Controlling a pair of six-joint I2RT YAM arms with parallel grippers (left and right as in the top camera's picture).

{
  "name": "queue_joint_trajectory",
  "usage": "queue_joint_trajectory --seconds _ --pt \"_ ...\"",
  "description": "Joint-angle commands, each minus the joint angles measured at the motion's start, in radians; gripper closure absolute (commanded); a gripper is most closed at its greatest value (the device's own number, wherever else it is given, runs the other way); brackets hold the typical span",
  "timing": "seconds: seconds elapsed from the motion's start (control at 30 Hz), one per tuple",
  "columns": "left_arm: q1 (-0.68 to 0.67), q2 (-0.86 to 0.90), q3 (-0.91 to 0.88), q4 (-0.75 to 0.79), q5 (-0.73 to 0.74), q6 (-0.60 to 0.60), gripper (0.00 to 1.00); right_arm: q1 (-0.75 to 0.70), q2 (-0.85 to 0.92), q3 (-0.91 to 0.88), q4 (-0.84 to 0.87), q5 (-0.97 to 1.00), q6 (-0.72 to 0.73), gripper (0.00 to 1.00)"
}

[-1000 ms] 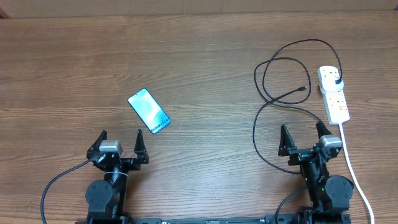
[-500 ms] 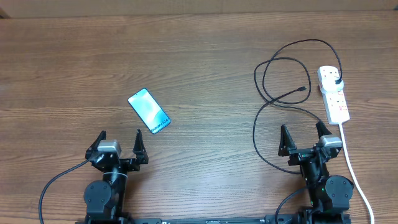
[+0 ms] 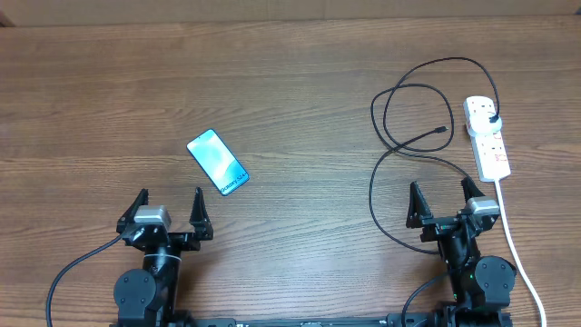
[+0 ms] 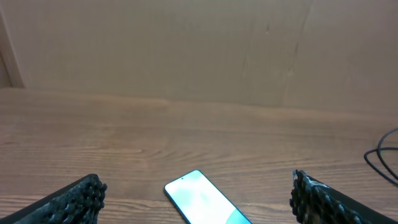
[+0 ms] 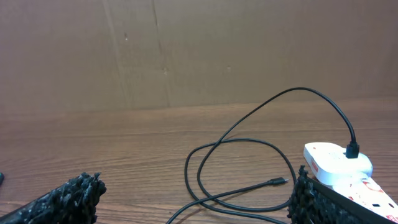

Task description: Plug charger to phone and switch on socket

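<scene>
While left hand (image 3: 171,195) and right hand (image 3: 440,186) sit spread, empty, charger (image 3: 422,140) is in socket (image 3: 490,150) upper right; phone (image 3: 217,162) mid-left unplugged, switch-on pending.

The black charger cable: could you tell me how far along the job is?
Done: thin black charger cable plugged into the white power strip. In hand: nothing; left gripper and right gripper open, empty. Left: connector tip lies apart from the lit-screen smartphone; plug it in, switch strip on.
</scene>
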Motion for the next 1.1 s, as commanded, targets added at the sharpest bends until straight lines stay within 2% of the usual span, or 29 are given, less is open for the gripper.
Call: queue_joint_trajectory --seconds 0.0,0.27,0.53,0.63,1.07 --pt "0.012 0.000 0.037 0.004 0.004 -0.011 0.00 0.001 -0.012 -0.011 0.004 0.009 -0.004 0.00" --pt "0.012 0.119 0.089 0.005 0.004 -0.011 0.00 0.001 -0.012 -0.011 0.004 0.009 -0.004 0.00" --pt "0.011 0.289 0.223 0.004 0.006 -0.011 0.00 0.001 -0.012 -0.011 0.004 0.009 -0.003 0.00" --pt "0.011 0.364 0.286 -0.004 0.050 -0.010 0.00 0.001 -0.012 -0.011 0.004 0.009 -0.004 0.00" --pt "0.009 0.671 0.566 -0.182 0.137 -0.012 0.00 0.001 -0.012 -0.011 0.004 0.009 -0.004 0.00"
